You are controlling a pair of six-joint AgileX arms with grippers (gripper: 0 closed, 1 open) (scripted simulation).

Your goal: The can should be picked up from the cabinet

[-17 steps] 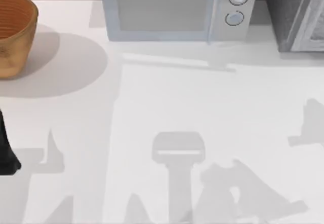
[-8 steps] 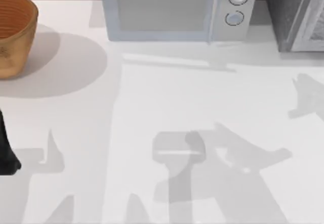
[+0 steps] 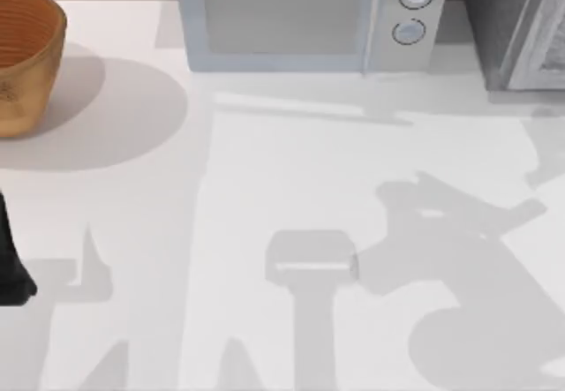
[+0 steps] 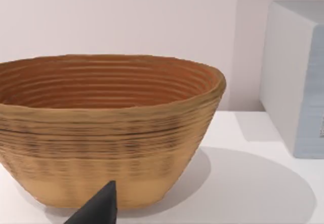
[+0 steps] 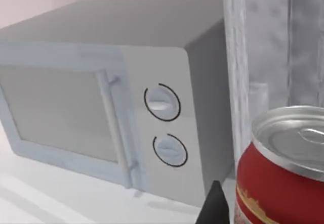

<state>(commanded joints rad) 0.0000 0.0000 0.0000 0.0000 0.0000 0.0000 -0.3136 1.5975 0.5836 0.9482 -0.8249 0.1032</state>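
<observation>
The can (image 5: 283,173) is red with a silver lid and stands upright, close to the camera in the right wrist view. A black part of my right gripper (image 5: 215,206) shows just beside the can; I cannot tell whether they touch. Behind the can rises the grey cabinet (image 5: 268,42), which stands at the table's back right corner (image 3: 516,29) in the top view. My left arm (image 3: 11,259) is parked at the table's left edge, and a black tip of my left gripper (image 4: 101,209) points at the basket.
A pale microwave (image 3: 309,16) stands at the back middle, right beside the cabinet. A woven brown basket (image 3: 22,56) stands at the back left. Arm shadows lie across the white table (image 3: 265,170) at the front right.
The right arm's shadow on the table has slid to the right and towards the back. The left arm, basket and microwave have not moved.
</observation>
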